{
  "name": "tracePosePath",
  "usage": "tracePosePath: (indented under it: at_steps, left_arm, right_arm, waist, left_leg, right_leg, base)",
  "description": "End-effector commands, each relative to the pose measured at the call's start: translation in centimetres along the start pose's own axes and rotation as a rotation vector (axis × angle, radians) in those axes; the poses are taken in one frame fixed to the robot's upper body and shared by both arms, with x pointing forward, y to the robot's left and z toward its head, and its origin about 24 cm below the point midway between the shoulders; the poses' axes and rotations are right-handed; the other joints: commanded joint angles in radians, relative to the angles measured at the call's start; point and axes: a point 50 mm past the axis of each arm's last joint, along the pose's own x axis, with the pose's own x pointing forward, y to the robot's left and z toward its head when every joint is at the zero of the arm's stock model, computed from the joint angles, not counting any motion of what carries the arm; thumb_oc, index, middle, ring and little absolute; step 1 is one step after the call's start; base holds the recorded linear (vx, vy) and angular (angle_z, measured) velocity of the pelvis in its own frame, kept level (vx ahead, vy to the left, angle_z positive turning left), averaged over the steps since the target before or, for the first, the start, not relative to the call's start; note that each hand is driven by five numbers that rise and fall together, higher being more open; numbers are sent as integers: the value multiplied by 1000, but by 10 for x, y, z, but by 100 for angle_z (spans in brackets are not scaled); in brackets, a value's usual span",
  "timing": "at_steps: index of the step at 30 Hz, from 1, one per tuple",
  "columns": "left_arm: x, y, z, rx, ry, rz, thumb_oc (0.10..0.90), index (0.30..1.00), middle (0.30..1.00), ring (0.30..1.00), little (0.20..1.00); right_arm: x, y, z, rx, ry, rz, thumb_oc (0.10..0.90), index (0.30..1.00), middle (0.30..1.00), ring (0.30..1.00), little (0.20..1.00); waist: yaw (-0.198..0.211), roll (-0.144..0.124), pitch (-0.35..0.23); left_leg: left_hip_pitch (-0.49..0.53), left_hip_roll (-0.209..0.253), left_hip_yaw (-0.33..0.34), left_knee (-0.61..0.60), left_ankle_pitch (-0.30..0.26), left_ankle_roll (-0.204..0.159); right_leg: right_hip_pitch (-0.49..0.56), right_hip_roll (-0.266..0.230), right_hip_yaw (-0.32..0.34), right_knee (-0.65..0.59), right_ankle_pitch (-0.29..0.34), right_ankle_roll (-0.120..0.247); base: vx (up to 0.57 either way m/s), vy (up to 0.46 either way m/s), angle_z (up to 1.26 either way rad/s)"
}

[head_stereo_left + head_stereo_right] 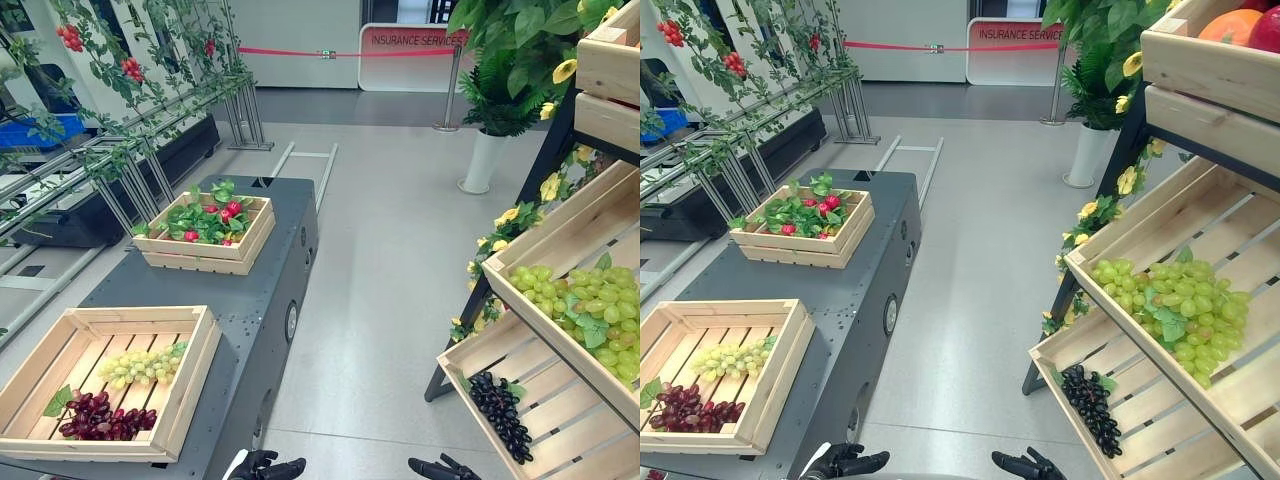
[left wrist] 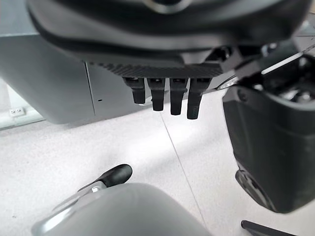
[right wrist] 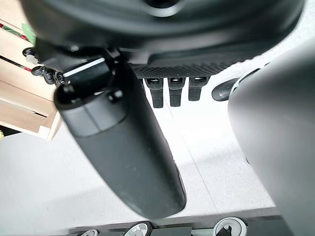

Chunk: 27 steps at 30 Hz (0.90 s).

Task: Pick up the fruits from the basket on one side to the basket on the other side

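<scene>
Left hand (image 1: 265,466) and right hand (image 1: 445,468) hung low and empty, fingers relaxed; the green grapes (image 1: 140,366) lay in the crate (image 1: 195,385) at the near end of the cart (image 1: 250,290), and a sound pick would likely have come from above, closing round the whole bunch rather than single berries.
</scene>
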Motion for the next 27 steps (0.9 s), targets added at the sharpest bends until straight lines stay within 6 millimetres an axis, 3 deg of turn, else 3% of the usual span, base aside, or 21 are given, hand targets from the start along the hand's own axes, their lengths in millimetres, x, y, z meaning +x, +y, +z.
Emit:
tracePosePath:
  at_steps: [1,9,15,27]
  left_arm:
    - [7,-16,54,7,-188,-25,800,900,900,900,900]
    - [6,-23,50,25,-162,-116,800,900,900,900,900]
    - [8,-17,58,31,-195,-84,800,900,900,900,900]
    - [6,-15,54,-53,-192,-25,800,900,900,900,900]
  right_arm:
    - [6,22,20,-88,-30,64,800,900,900,900,900]
    - [7,23,21,-114,-23,64,800,900,900,900,900]
    - [7,27,21,-140,-19,74,800,900,900,900,900]
    - [8,28,25,-204,-25,76,800,900,900,900,900]
  waist:
    - [15,-2,62]
    - [18,2,64]
    - [28,7,72]
    - [35,36,82]
  left_leg:
    - [55,-57,40,10,-148,17]
    - [54,-57,41,10,-146,15]
    - [49,-59,36,10,-141,16]
    - [29,-60,12,10,-126,5]
  right_leg:
    - [42,33,18,6,-73,-25]
    - [44,31,5,6,-74,-25]
    - [46,26,-9,6,-78,-27]
    - [40,23,-35,6,-88,-39]
  base:
    - [0,0,0]
    - [0,0,0]
    - [-2,-6,1]
    - [-5,-16,2]
